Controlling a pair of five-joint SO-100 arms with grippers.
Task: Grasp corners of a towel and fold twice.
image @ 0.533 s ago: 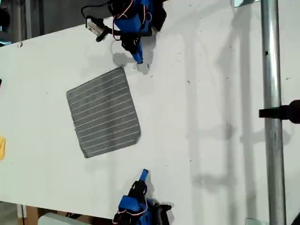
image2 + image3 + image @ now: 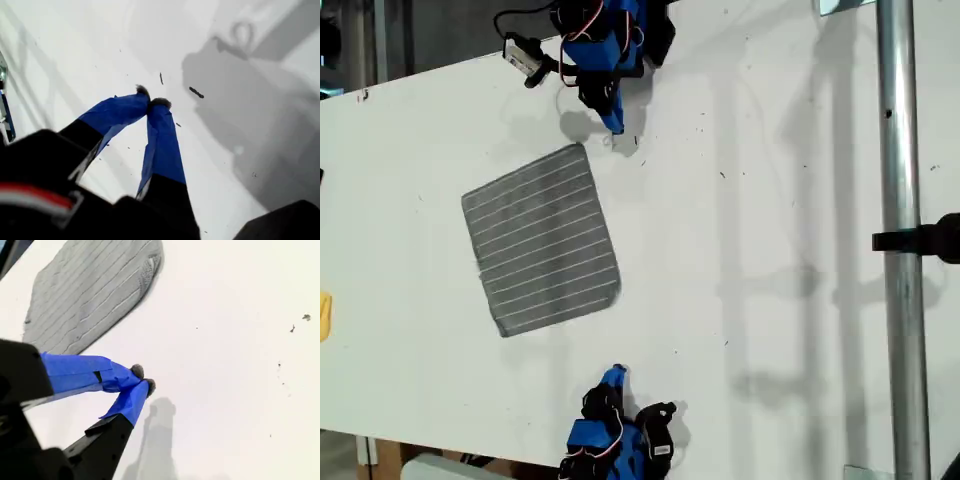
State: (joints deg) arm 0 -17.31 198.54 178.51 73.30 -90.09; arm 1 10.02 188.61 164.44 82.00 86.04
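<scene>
White table (image 2: 790,150) holds one flat, unfolded towel (image 2: 542,240).

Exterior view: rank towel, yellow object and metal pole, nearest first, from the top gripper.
In the exterior view:
1. Towel, just lower-left of the top gripper.
2. Metal pole, far right.
3. Yellow object, left edge.

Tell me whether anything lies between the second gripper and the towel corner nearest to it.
Nothing visible does. In the second wrist view, only bare white table separates my second gripper, its jaws shut and empty, from the towel and its nearest corner. The small yellow object sits at the exterior view's left edge, well off that path.
</scene>
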